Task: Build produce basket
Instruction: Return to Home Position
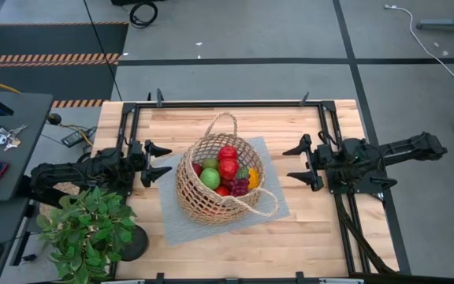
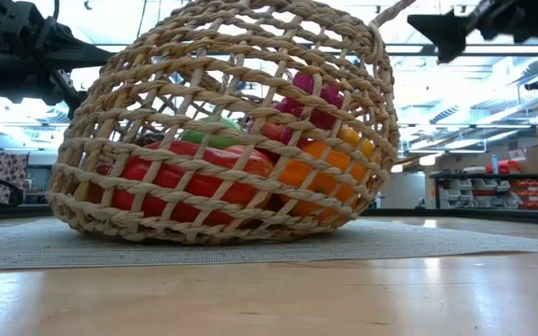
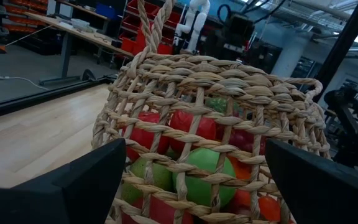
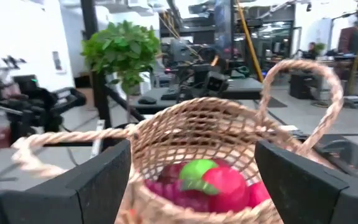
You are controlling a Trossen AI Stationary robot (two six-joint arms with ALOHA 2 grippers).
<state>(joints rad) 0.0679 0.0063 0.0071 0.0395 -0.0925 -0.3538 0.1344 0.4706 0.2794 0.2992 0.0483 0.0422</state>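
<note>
The basket (image 1: 186,193) sits on the grey mat (image 1: 270,201) in the middle of the table (image 1: 329,237). The produce (image 1: 227,167) is piled inside it: red and green pieces, something orange, a dark bunch near the rim. I see no fruit lying out on the table, so I judge the filling done and the only job left is to get my arms clear.

My left gripper (image 1: 168,160) hangs just beside the basket's wall on one side, fingers apart and holding nothing. My right gripper (image 1: 288,164) is near the other side, fingers apart too, empty.

To do this well I should draw each arm straight back from the basket and away from the looped handles (image 1: 224,117), so no finger hooks the weave and tips the load. On the left I must also mind the potted plant (image 1: 85,229) close to my arm.
</note>
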